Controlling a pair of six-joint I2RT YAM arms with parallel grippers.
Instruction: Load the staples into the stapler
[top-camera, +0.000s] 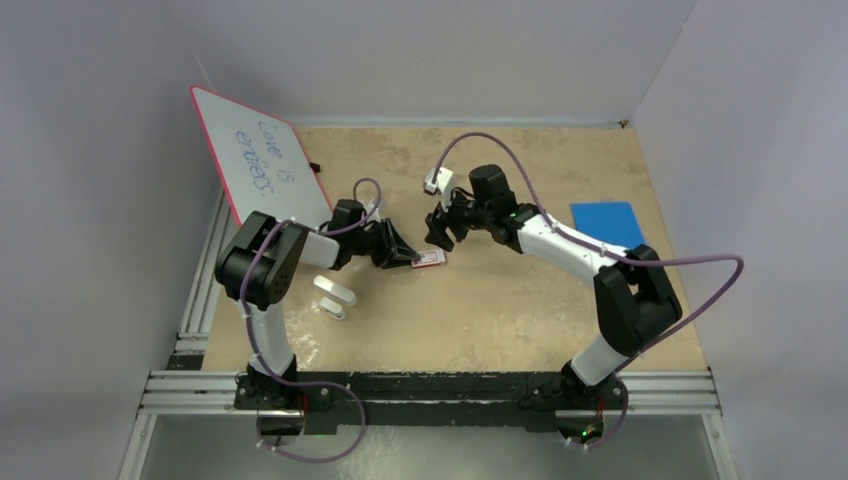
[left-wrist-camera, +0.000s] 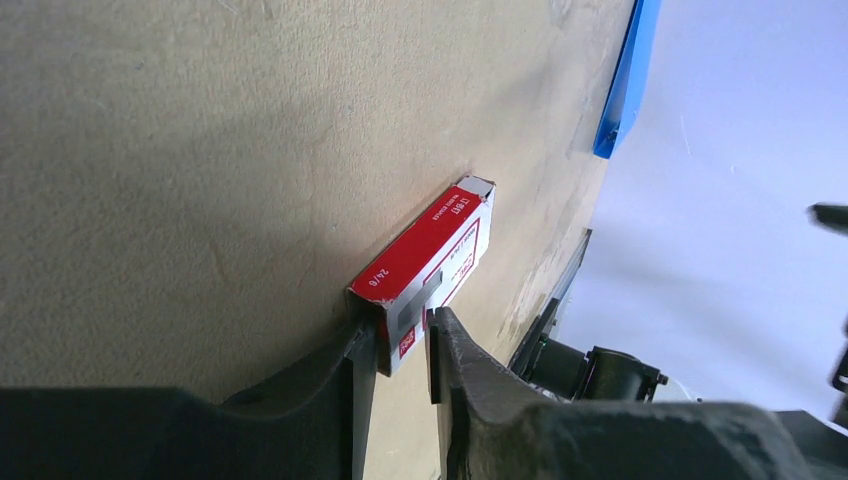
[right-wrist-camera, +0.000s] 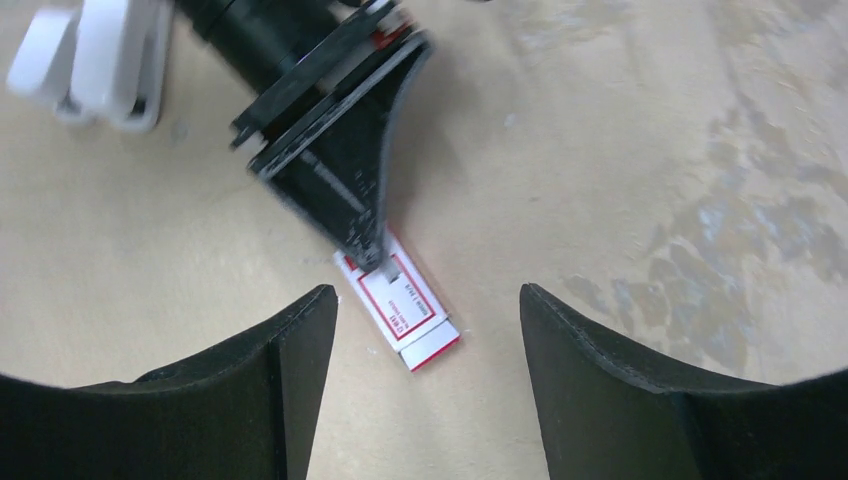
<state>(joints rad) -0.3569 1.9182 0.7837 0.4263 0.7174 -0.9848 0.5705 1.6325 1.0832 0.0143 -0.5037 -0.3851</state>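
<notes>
The staples, a dark grey ribbed block, are not in view. A red-and-white little box (top-camera: 428, 259) lies on the tan table at centre; it also shows in the left wrist view (left-wrist-camera: 430, 255) and the right wrist view (right-wrist-camera: 400, 305). My left gripper (top-camera: 408, 258) (left-wrist-camera: 402, 345) is closed on the box's near end, one finger on each side. My right gripper (top-camera: 440, 232) (right-wrist-camera: 425, 290) is open and empty, held well above the table, a little behind the box. Two white bars (top-camera: 335, 292) lie on the table by the left arm.
A whiteboard (top-camera: 262, 165) with blue writing leans at the back left. A blue square (top-camera: 607, 222) lies flat at the right and shows in the left wrist view (left-wrist-camera: 625, 85). The left gripper's body (right-wrist-camera: 345, 160) fills the upper left of the right wrist view.
</notes>
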